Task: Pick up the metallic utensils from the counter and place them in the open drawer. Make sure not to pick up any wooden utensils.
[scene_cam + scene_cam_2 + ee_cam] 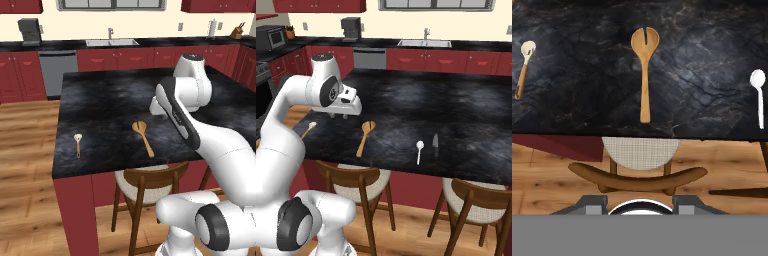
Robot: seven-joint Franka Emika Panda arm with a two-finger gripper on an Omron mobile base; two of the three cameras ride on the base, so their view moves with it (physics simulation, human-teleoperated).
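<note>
Hand view: notched wooden spoon (644,75) dead ahead on bench (587,60) | metal spoon (758,95) off to one side — wrong-pick risk | jaws' opening cannot be told — nothing held.

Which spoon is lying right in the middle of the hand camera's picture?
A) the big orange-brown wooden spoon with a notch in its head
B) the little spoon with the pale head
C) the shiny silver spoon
A: in the hand view the big wooden spoon lies in the centre of the counter, with the little pale-headed spoon off to the left and the silver spoon at the right edge.
</note>
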